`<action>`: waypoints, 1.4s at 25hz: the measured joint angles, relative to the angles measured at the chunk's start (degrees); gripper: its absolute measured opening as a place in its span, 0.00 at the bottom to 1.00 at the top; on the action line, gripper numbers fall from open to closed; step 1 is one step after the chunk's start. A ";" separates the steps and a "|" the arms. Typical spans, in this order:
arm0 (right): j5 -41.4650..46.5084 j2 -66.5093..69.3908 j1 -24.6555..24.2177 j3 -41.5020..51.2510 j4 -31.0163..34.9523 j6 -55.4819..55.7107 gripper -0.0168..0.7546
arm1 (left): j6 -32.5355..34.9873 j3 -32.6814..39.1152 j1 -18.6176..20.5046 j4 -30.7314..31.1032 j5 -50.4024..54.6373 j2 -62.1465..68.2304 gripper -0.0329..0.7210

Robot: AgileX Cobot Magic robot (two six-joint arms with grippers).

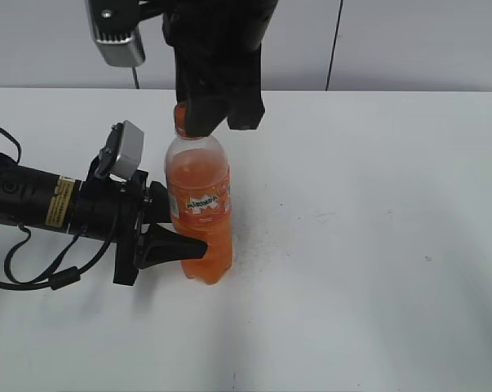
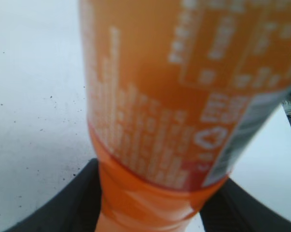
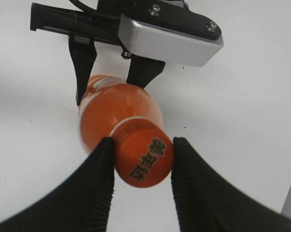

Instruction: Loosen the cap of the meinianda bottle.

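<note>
The meinianda bottle (image 1: 200, 175) stands upright on the white table (image 1: 376, 245), full of orange drink, with its orange label at the waist. My left gripper (image 1: 180, 222) comes in from the left and is shut on the bottle's lower body; in the left wrist view the bottle (image 2: 159, 96) fills the frame between the gripper's (image 2: 150, 212) two black fingers. My right gripper (image 1: 221, 122) hangs over the bottle top. In the right wrist view its fingers (image 3: 141, 159) press both sides of the orange cap (image 3: 144, 155), which has dark lettering on top. The cap is partly hidden in the exterior view.
The left arm and its silver wrist camera (image 1: 123, 151) lie along the table at the left, also seen in the right wrist view (image 3: 169, 36). A grey wall rises behind the table's far edge. Bare white tabletop lies to the right of the bottle.
</note>
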 joint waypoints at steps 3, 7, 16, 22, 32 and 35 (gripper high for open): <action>0.00 0.00 0.00 0.00 -0.06 -1.90 0.37 | 0.06 0.00 0.00 0.00 0.00 0.00 0.53; 0.00 -0.06 0.00 0.00 -0.06 -1.07 0.37 | 0.06 0.00 0.00 0.00 0.00 0.00 0.53; 0.07 -3.10 0.00 -0.64 5.15 15.76 0.74 | -0.18 0.00 0.00 0.04 0.00 0.00 0.53; 0.07 -5.61 0.00 -1.02 4.53 49.67 0.71 | -0.18 0.00 0.00 0.04 0.05 0.00 0.53; 0.12 -2.83 0.00 -1.01 -1.36 80.49 0.63 | -0.18 0.00 0.00 0.04 0.00 0.00 0.53; 0.12 -0.95 0.00 -1.01 -0.73 80.82 0.63 | -0.18 0.00 0.00 0.04 0.00 0.00 0.53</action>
